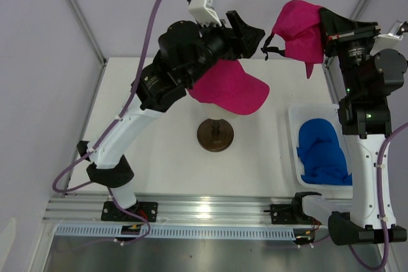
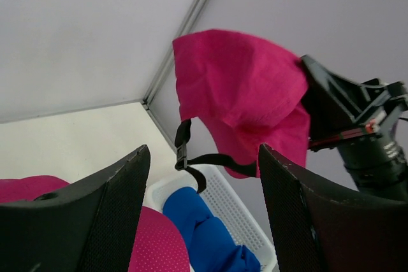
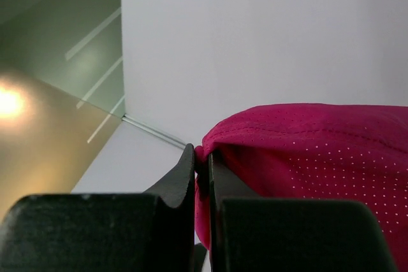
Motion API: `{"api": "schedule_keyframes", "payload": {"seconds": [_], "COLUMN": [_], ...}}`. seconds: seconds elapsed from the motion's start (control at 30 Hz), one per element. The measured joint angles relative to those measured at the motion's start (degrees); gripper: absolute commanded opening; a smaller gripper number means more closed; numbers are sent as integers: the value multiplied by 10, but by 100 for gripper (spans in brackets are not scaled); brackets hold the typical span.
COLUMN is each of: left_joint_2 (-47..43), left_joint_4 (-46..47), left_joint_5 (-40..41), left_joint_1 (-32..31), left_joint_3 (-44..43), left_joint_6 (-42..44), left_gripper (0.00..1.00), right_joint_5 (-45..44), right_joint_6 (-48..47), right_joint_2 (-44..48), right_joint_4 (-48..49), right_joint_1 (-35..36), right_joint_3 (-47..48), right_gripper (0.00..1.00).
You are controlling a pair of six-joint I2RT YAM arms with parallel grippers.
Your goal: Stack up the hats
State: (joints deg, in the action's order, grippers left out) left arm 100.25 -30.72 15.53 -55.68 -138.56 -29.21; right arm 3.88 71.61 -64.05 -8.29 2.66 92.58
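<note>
My right gripper [image 1: 324,30] is shut on the edge of a magenta-pink hat [image 1: 298,28] and holds it high in the air at the back right. Its jaws pinch the fabric in the right wrist view [image 3: 203,160]. This hat [image 2: 239,90] hangs in front of my left gripper [image 2: 203,157], its black strap [image 2: 191,158] dangling. My left gripper [image 1: 255,35] is open and empty, just left of the held hat. A second magenta-pink hat [image 1: 231,87] lies below the left arm, above the dark round stand [image 1: 215,135]. Blue hat fabric [image 1: 322,151] lies in the white basket [image 1: 294,119].
The white basket [image 2: 239,211] stands at the table's right edge with the blue fabric [image 2: 207,237] in it. The lower pink hat [image 2: 150,243] shows under the left fingers. The enclosure's walls and corner post stand close behind both grippers. The mannequin head is hidden.
</note>
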Motion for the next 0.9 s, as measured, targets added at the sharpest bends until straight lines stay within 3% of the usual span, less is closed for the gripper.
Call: {"api": "schedule_keyframes", "payload": {"seconds": [0.27,0.63,0.9], "left_joint_2": [27,52,71], "left_joint_4": [4,5,-4], "left_joint_5": [28,-1,-28], "left_joint_1": [-12,-12,-19], "left_joint_3": [0,0,0], "left_joint_6": [-5,-71,-99], "left_gripper": [72,72,63], "right_joint_5": [-3,-10,-10], "right_joint_6": [10,23,23], "right_joint_2": [27,63,63], "right_joint_4": [49,82,87], "right_joint_1": [0,0,0], "right_joint_3": [-21,-66,-73], "right_gripper": [0,0,0]}}
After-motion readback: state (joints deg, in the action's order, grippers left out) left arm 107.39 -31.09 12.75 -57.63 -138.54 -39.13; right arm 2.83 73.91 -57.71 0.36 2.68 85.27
